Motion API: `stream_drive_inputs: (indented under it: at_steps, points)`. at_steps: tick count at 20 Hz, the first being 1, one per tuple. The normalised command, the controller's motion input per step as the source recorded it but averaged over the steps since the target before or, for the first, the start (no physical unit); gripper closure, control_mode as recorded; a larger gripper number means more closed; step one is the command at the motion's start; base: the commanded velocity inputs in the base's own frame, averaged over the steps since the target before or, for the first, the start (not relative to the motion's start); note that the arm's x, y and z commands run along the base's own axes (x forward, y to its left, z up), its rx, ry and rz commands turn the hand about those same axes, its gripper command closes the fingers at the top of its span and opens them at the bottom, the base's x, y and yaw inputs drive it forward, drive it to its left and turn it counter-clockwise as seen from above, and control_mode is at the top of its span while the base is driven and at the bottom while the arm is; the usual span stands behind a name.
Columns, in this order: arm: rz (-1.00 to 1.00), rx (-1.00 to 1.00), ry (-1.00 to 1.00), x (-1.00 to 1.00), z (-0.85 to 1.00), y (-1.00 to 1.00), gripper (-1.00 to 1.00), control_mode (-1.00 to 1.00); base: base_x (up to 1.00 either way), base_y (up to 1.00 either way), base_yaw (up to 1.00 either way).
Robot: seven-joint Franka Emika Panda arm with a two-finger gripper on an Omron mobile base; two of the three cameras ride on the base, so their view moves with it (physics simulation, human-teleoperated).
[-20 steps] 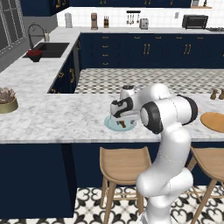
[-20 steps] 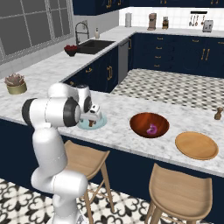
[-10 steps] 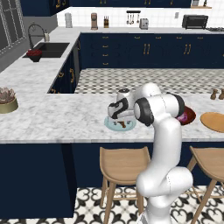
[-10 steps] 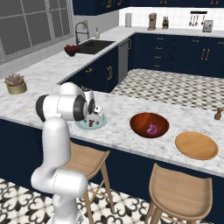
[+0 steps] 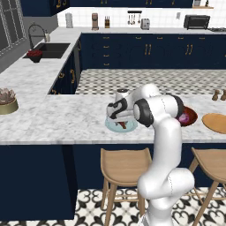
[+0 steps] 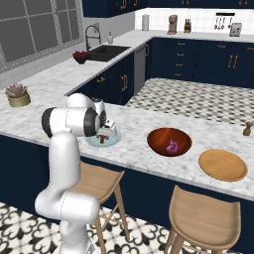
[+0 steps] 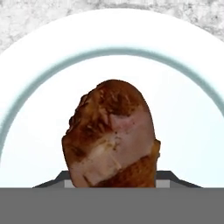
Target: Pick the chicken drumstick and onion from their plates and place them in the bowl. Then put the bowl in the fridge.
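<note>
The chicken drumstick (image 7: 111, 135) lies on the pale blue plate (image 7: 43, 52), close up in the hand view with its thick end toward the camera. My gripper (image 7: 111, 183) is down on this plate (image 5: 110, 125), its fingers against both sides of the drumstick (image 5: 126, 126). From the right base view the gripper (image 6: 104, 135) is low over the same plate (image 6: 113, 142). The purple onion (image 6: 172, 146) sits inside the dark red-brown bowl (image 6: 158, 137). My arm partly hides the bowl (image 5: 190, 113) and the onion (image 5: 184, 118). The tan wooden plate (image 6: 222, 164) is bare. The fridge is out of view.
Wooden stools (image 5: 126, 165) stand under the marble counter's front edge. A small planter (image 5: 6, 103) sits at the counter's far left. Pepper mills (image 5: 216, 95) stand behind the tan plate (image 5: 216, 122). The sink (image 6: 101, 49) lies on the left counter run.
The gripper's jaws have narrowed from wide open onto the drumstick. The arm's elbow has moved slightly higher and inward toward the plate.
</note>
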Motion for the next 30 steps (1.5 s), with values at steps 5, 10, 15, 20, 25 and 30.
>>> stream_drive_inputs:
  at_steps: [5,10,15,20,25,30]
  points:
    - [0.0,0.0,-0.12,-0.75,0.09,-0.15,1.0,-1.0,0.0,0.0,0.0]
    - [-0.01,0.02,-0.19,-0.94,0.71,-0.44,1.0,-1.0,0.0,0.0,0.0]
    - [-0.11,0.0,-0.05,-0.5,0.84,-0.66,1.0,-1.0,0.0,0.0,0.0]
    - [-0.06,0.0,-0.1,-0.04,0.88,-0.77,1.0,-1.0,0.0,0.0,0.0]
    - [-0.06,0.0,-0.01,0.0,0.36,-1.0,1.0,-1.0,0.0,0.0,0.0]
    - [-0.06,0.03,0.02,0.0,0.02,-1.0,1.0,-1.0,0.0,0.0,0.0]
